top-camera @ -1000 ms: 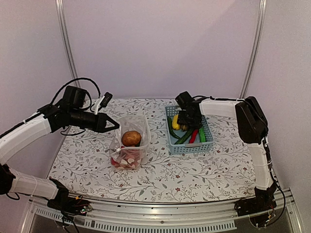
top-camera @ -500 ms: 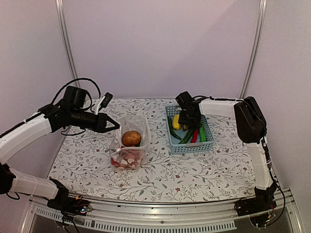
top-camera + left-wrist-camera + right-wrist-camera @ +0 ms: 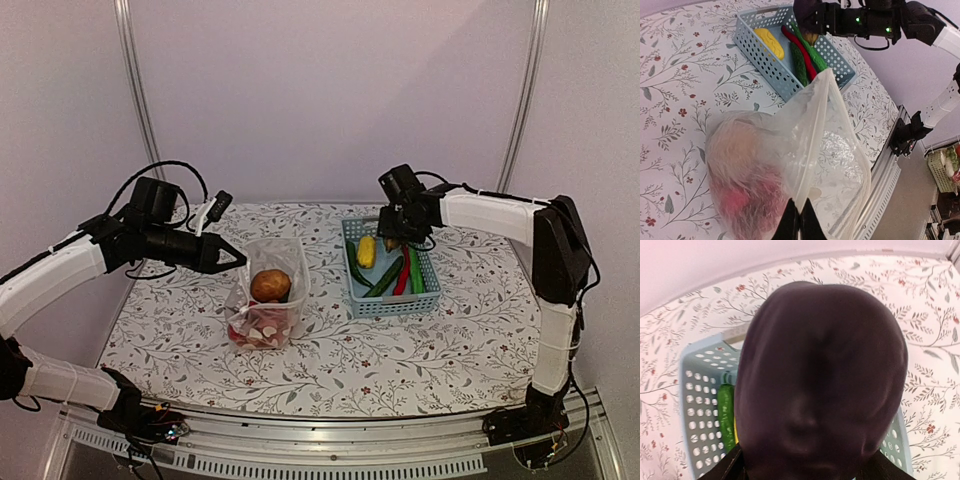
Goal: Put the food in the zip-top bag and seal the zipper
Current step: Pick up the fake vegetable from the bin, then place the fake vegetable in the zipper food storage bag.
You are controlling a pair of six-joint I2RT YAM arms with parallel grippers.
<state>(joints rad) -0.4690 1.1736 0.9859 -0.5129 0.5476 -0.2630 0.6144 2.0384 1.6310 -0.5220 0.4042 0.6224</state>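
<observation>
The zip-top bag (image 3: pixel 268 292) stands mouth-up on the table (image 3: pixel 330 352), left of centre, a potato (image 3: pixel 270 284) inside, its left rim pinched by the closed left gripper (image 3: pixel 240 259), with bare cloth separating it from the basket (image 3: pixel 393 306), over which the right gripper (image 3: pixel 393 237) clasps the eggplant (image 3: pixel 820 385).

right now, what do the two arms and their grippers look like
Both arms match: the left arm and right arm have white tubular links joined by bulky black joints. The left gripper and right gripper are black, the left narrowing to a slim point. Thin black cables loop off the left wrist, and small green lights glow on the right one.
</observation>
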